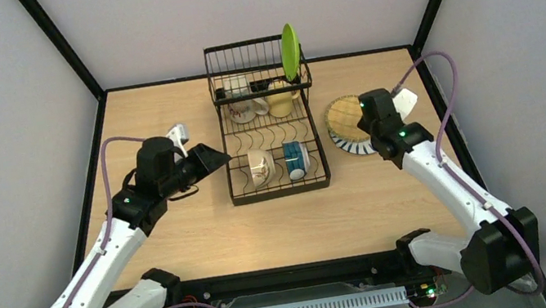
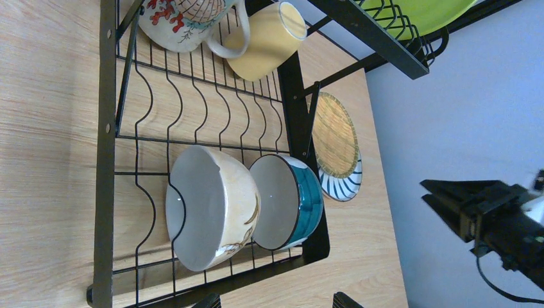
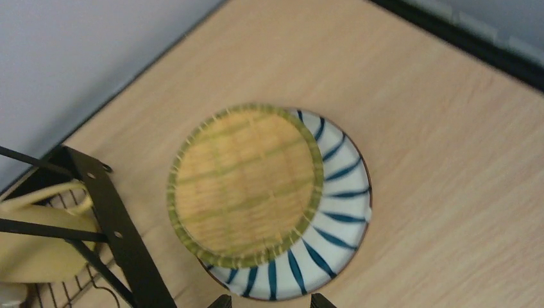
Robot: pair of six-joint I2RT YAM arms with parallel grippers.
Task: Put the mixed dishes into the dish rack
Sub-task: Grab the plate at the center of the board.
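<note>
We count two mugs [image 2: 212,205], two bowls and one lime green plate [image 1: 290,50] in the dish rack [image 1: 281,191], just right of the left pincer [image 1: 214,160], spread and empty. Tan plate [image 3: 247,192] on striped plate [image 3: 340,205], two stacked, under the right pincer [image 3: 271,300], likewise spread.

No lettering, label, brand, number or sign can be read in any of the views. The only marking close to print is on the white mug [image 2: 183,22] at the far end of the dish rack [image 2: 106,160]. It is a red, coral-like pattern with dark net lines, and it is not writing.
</note>
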